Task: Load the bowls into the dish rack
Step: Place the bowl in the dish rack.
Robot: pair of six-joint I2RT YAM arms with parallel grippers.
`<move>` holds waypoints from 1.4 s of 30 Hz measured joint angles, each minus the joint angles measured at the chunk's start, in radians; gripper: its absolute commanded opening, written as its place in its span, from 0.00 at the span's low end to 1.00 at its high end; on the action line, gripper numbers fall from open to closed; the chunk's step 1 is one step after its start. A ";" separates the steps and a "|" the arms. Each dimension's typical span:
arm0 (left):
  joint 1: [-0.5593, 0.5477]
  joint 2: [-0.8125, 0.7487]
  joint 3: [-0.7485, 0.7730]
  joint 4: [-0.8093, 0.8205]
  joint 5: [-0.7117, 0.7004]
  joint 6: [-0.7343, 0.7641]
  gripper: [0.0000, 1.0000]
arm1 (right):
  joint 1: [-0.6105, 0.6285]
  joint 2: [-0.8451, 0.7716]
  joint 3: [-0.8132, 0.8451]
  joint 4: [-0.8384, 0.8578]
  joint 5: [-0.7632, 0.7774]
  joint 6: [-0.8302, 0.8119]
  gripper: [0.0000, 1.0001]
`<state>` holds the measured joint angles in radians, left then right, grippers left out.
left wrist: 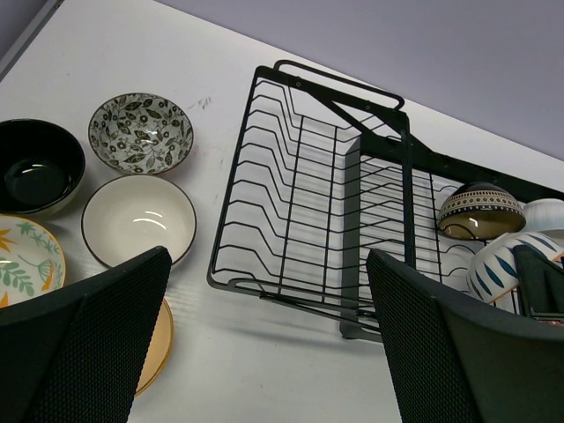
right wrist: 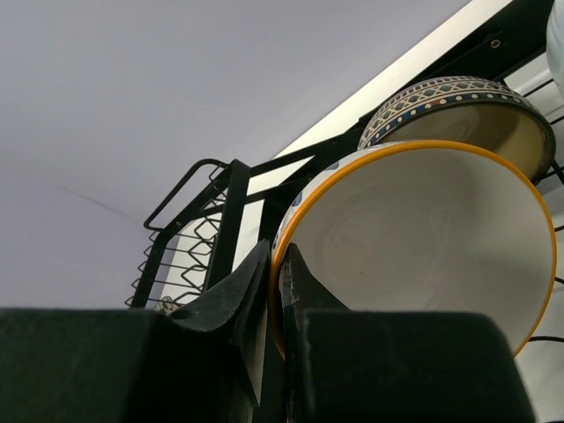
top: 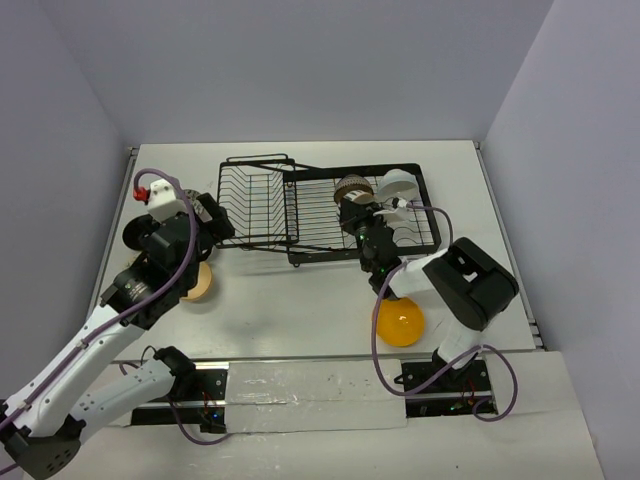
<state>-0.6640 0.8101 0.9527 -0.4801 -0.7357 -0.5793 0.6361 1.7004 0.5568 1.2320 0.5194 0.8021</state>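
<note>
Work surface is a white table [top: 300,310], with a few faint dark specks [left wrist: 204,103] towards its far left. Plain pale grey walls [top: 300,60] enclose its far, left and right edges. A wrinkled white sheet [top: 310,388] lies flat along its near edge.

1. The left arm [top: 110,320] stretches forward on its own side, wrist bent toward the right.
2. The left gripper [top: 212,222] hangs with its jaws spread wide, holding nothing.
3. The right arm [top: 470,285] folds at the elbow and reaches forward-left.
4. The right gripper [top: 355,212] pinches a bowl [right wrist: 423,256] by the rim.
</note>
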 measured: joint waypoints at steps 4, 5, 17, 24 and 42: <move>-0.013 0.005 0.000 0.000 -0.013 0.000 0.99 | 0.005 0.037 0.031 0.005 0.015 -0.003 0.00; -0.016 0.007 0.000 0.000 -0.016 0.000 0.99 | 0.006 0.047 0.039 0.006 0.016 -0.003 0.00; -0.051 0.021 -0.001 -0.001 -0.046 0.003 0.99 | 0.006 0.108 0.081 0.009 0.014 -0.023 0.00; -0.060 0.021 -0.001 -0.001 -0.049 0.003 0.99 | -0.001 0.128 0.082 0.013 0.004 -0.030 0.00; -0.067 0.021 -0.001 0.000 -0.052 0.014 0.99 | -0.022 0.171 0.089 0.026 -0.031 -0.001 0.00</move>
<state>-0.7311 0.8310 0.9520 -0.4805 -0.7876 -0.5652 0.6144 1.8713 0.6460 1.2579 0.4889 0.8013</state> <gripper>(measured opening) 0.991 0.146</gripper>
